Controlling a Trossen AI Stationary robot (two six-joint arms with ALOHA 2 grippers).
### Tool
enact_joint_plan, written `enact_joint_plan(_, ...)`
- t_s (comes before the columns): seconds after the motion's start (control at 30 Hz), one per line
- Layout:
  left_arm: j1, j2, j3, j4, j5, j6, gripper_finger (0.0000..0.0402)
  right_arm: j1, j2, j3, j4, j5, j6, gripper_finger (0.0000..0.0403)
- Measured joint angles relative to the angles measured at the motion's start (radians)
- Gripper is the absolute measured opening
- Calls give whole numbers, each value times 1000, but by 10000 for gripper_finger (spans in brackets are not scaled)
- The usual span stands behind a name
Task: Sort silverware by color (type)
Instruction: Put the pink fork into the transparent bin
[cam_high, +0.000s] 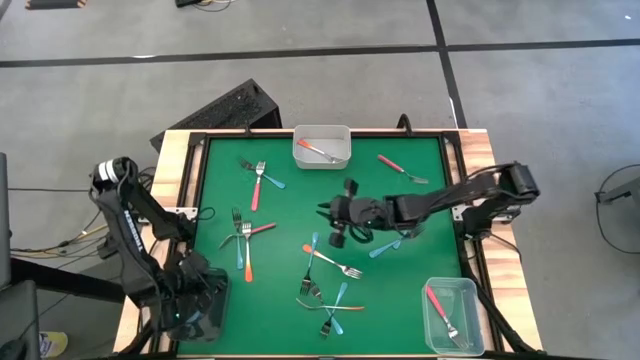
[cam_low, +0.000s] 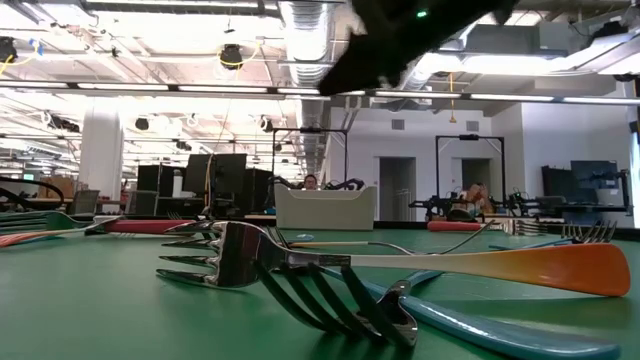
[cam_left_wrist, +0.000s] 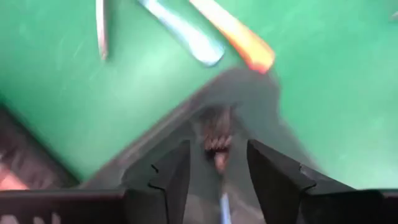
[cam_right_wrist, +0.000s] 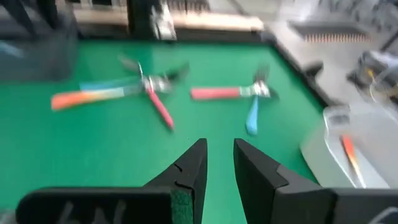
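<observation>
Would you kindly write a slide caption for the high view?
Coloured-handled forks scattered on green table; left gripper over corner bin, right gripper mid-table.

surface: green felt-topped table w/ wooden frame | on it: scattered small metal forks w/ blue, orange, red-pink handles | clear plastic rect. bins at far edge, near-right corner; dark one at near-left corner

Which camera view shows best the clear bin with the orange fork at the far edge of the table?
The high view: the clear bin is seen whole from above, an orange-handled fork inside. The low view shows only its side wall, not the contents. The right wrist view shows a blurred clear bin, perhaps this one. The left wrist view does not show it.
</observation>
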Motion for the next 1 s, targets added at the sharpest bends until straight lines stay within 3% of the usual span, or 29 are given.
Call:
enact_joint_plan(0.27,138,-70,0,7,-178,213,150,42,-152,0,-520,48,187,104)
enact_joint_plan(0.5,291,-113,0,130,-236,513,150,110,-223,-2,-921,42,439,104)
enact_joint_plan(0.83,428,-113,0,570,-496,1127,150,204,-200,-62,-1093,31,701,104)
enact_joint_plan(1.0,471,-113,-12,648,-485,1193,150,264,-197,-98,-1057,27,729,104)
